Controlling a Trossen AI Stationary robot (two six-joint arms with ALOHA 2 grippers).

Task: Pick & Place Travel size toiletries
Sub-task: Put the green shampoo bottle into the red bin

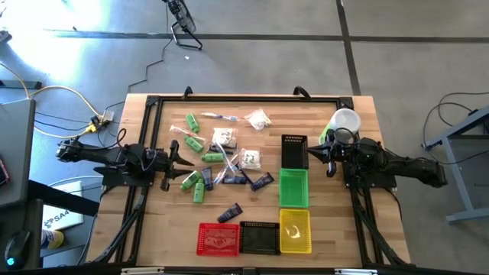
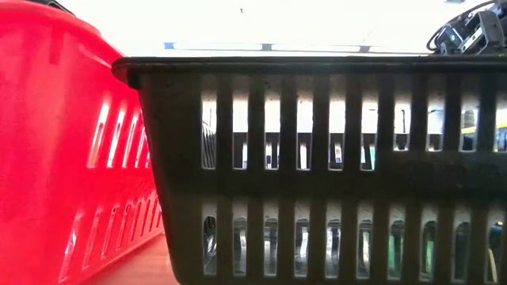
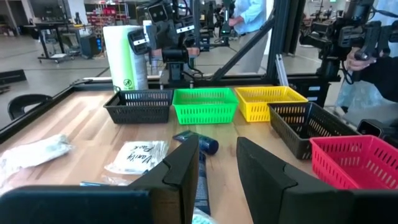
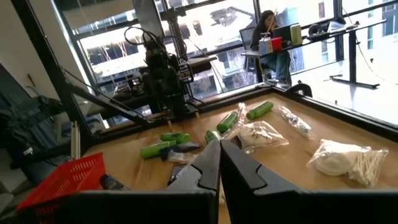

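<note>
The wooden table [image 1: 348, 221] is framed by a black rail, and a bare strip of wood is left between the left tool [image 1: 182, 162] and the near rail. Just ahead of the left tool the scattered travel size toiletries [image 1: 223, 156] are spread: small green bottles [image 1: 192, 142], dark navy tubes [image 1: 229, 212], white packets [image 1: 250, 159] and a clear-wrapped toothbrush [image 1: 219, 116]. The long axes are mixed; most green bottles lie slanted, and the dark navy tube nearest the left tool's fingers [image 3: 180, 177] lies roughly front to back on the table. Beyond the pile, a row of baskets is set: black mesh basket [image 1: 294, 150], green, then yellow mesh basket [image 1: 295, 231], with a second black basket [image 1: 259, 237] and a red mesh basket [image 1: 218, 238] near the front edge. The left arm is stretched level over the table, its tool's fingers partly apart with nothing between them. The right tool [image 1: 330, 159] is held just beside the far black basket and a tall white and green canister, its fingers [image 4: 205, 168] pressed together and empty, pointed across at the pile.
</note>
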